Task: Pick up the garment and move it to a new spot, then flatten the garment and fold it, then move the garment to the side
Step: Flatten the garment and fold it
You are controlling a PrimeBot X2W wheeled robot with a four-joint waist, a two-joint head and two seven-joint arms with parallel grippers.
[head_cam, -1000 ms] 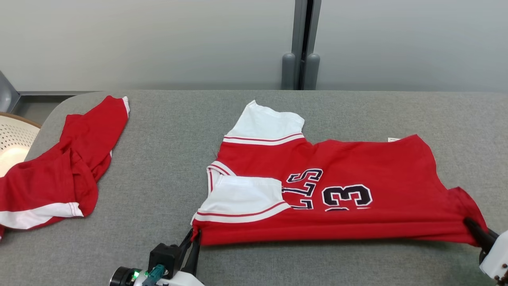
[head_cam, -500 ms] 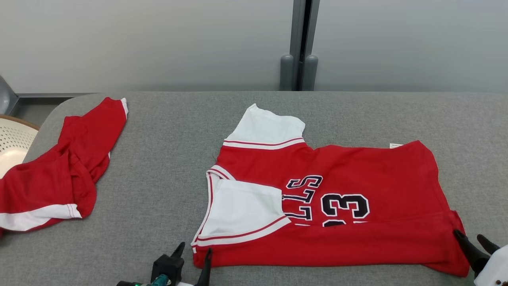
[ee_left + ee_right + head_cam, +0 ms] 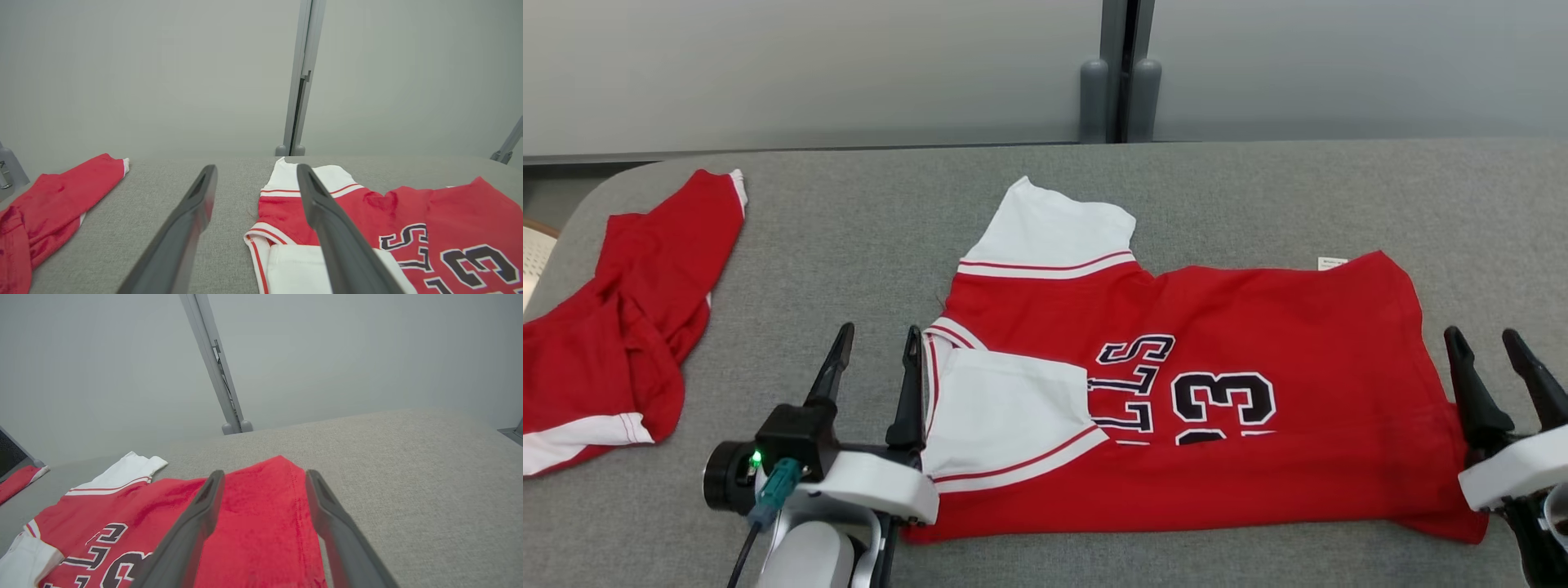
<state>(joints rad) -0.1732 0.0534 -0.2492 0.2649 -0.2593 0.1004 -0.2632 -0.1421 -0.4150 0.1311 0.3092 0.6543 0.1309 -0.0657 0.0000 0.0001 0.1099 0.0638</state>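
Observation:
A red jersey (image 3: 1241, 343) with white sleeves and the number 23 lies flat on the grey table, its near long edge folded over. It also appears in the left wrist view (image 3: 441, 216) and the right wrist view (image 3: 253, 522). My left gripper (image 3: 876, 341) stands open just left of the jersey's collar and near sleeve, holding nothing; its dark fingers (image 3: 184, 228) frame bare table. My right gripper (image 3: 1486, 343) is open at the jersey's hem end, and its fingers (image 3: 192, 526) hover above the red cloth.
A second red garment (image 3: 621, 327) with white trim lies crumpled at the table's left end, also in the left wrist view (image 3: 45, 204). The grey table (image 3: 1258, 188) reaches back to a pale wall with a vertical post (image 3: 1119, 73). A white perforated basket edge (image 3: 531, 253) shows far left.
Both grippers have let go of the jersey's near edge, opened and moved forward along its two ends. The jersey now lies flat. The camera has shifted too.

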